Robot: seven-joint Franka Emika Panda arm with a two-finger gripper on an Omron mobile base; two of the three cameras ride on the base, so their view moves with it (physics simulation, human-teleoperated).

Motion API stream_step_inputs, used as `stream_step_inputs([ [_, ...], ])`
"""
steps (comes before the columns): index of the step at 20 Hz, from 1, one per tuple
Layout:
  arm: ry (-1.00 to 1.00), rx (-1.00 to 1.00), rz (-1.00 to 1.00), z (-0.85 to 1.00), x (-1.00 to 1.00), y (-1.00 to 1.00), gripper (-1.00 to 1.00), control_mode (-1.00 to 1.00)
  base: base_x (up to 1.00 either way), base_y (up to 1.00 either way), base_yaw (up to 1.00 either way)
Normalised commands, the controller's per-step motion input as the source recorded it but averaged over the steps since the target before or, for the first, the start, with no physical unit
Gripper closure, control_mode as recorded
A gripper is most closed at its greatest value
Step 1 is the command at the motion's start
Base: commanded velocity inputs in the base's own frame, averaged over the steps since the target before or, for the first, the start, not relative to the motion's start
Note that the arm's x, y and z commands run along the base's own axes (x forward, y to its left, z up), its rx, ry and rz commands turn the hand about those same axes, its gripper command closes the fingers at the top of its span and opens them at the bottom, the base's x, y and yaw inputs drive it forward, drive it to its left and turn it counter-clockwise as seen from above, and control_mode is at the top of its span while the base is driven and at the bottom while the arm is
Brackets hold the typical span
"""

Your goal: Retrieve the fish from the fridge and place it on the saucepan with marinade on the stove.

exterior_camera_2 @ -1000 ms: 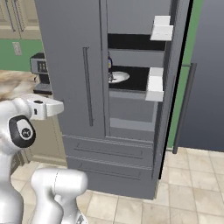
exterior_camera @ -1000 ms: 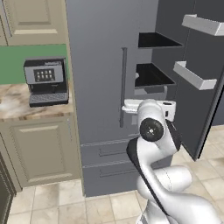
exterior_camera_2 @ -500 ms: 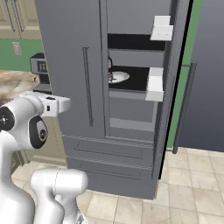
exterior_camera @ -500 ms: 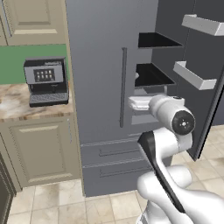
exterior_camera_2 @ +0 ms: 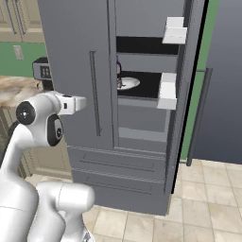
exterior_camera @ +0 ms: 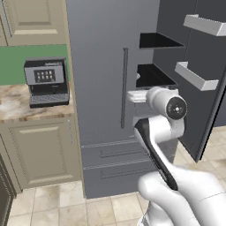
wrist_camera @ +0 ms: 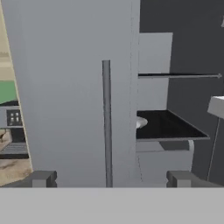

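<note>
Beige floor tiles point(exterior_camera: 57, 201) are running under the cream cabinets point(exterior_camera: 42, 150) in our left base view, where a marble counter point(exterior_camera: 15, 103) is carrying a boxy black coffee machine point(exterior_camera: 46, 81) against a green wall point(exterior_camera: 20, 66). We are facing the tall dark grey fridge point(exterior_camera: 99, 66), its left door closed and its right door point(exterior_camera: 194, 66) swung open, showing black shelves point(exterior_camera: 154, 75) and white door bins point(exterior_camera: 196, 75).

From the right base view we are seeing the same fridge point(exterior_camera_2: 75, 56) from the other side, with a round white plate point(exterior_camera_2: 128, 83) sitting on a black shelf beside a white door bin point(exterior_camera_2: 168, 90); something small is lying on the plate, too small for us to name as the fish.

Through the hand view we are looking at the closed door's thin vertical bar handle point(wrist_camera: 106, 122), with the plate's edge point(wrist_camera: 141, 122) just beyond it. The gripper point(wrist_camera: 111, 179) is standing with its fingertips point(wrist_camera: 41, 178) spread wide, holding nothing.
</note>
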Motion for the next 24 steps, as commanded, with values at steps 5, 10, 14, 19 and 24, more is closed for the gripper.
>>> stream_step_inputs([
  [5, 0.02, 0.00, 0.01, 0.00, 0.82, 0.00, -1.00, -1.00, 0.00, 0.00, 0.00],
  [10, 0.01, 0.00, 0.12, 0.00, 0.72, 0.00, -1.00, -1.00, 0.00, 0.00, 0.00],
  [14, 0.06, 0.00, 0.13, 0.00, 0.71, 0.00, -1.00, -1.00, 0.00, 0.00, 0.00],
  [19, 0.10, 0.00, 0.10, 0.00, 0.79, 0.00, -1.00, -1.00, 0.00, 0.00, 0.00],
  [24, 0.08, 0.00, 0.04, 0.00, 0.81, 0.03, -1.00, -1.00, 0.00, 0.00, 0.00],
])
